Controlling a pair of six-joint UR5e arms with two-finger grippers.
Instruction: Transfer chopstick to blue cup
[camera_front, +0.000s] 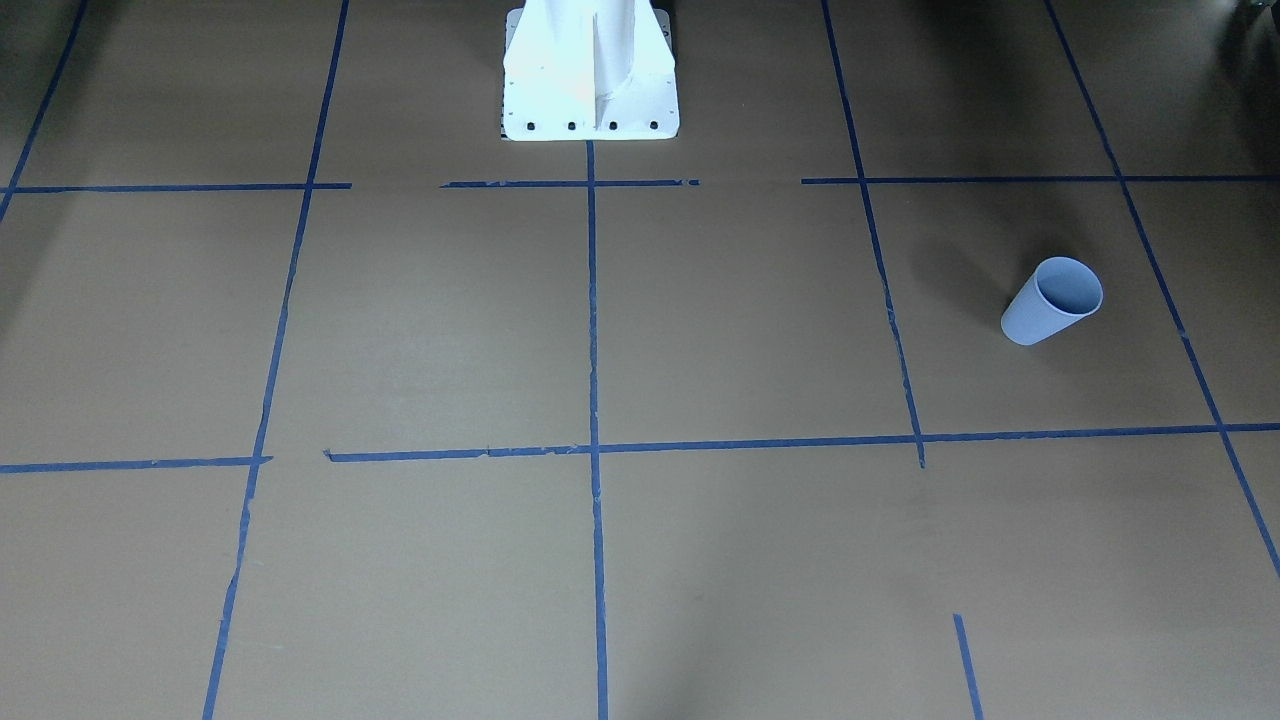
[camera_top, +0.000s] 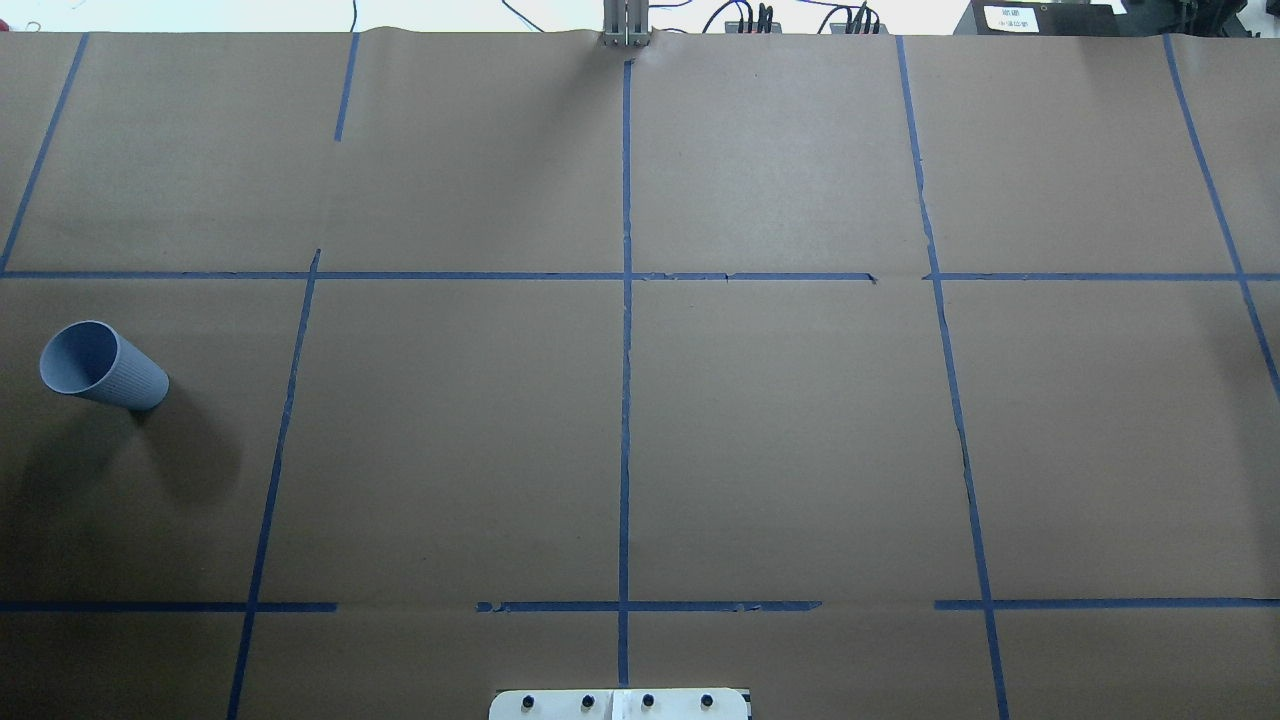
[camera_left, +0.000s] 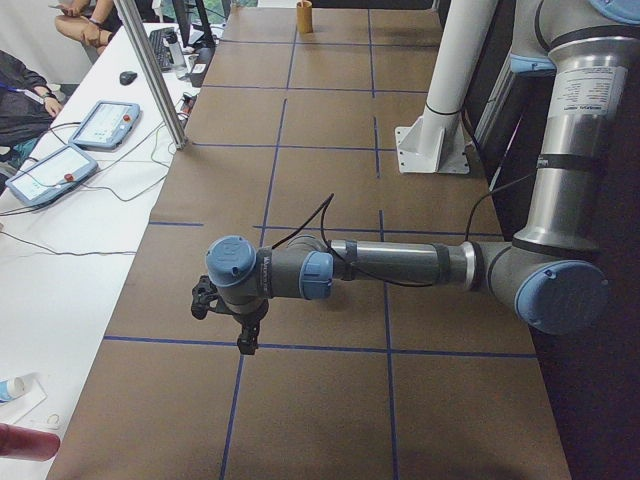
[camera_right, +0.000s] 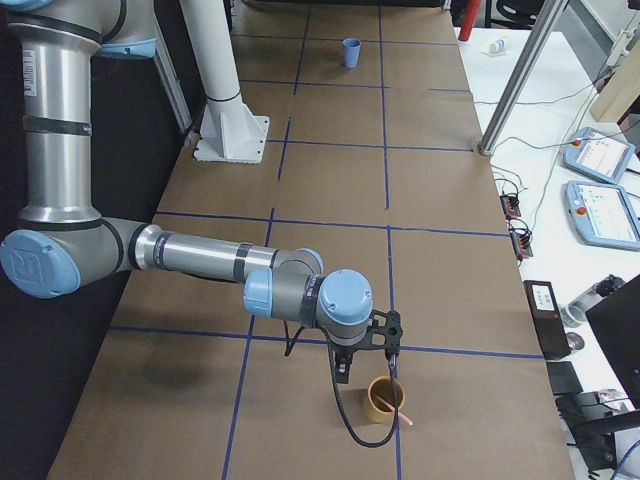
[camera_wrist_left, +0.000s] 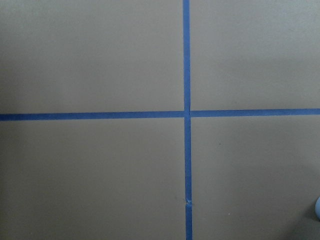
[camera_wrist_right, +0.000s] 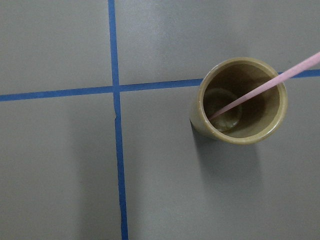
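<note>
The blue cup (camera_front: 1050, 300) stands upright and empty on the robot's left side of the table; it also shows in the overhead view (camera_top: 100, 365) and far off in the exterior right view (camera_right: 351, 52). A pink chopstick (camera_wrist_right: 260, 92) leans inside a tan cup (camera_wrist_right: 240, 102) at the table's right end (camera_right: 383, 398). My right gripper (camera_right: 368, 372) hangs just above that tan cup. My left gripper (camera_left: 225, 325) hangs over bare table. Both grippers show only in the side views, and they are open.
The white robot base (camera_front: 590, 70) stands at the table's middle rear. Blue tape lines (camera_top: 625, 400) grid the brown table. A metal post (camera_right: 520, 70) and teach pendants (camera_right: 600, 190) stand beside the table's operator side. A person (camera_left: 25, 100) sits there.
</note>
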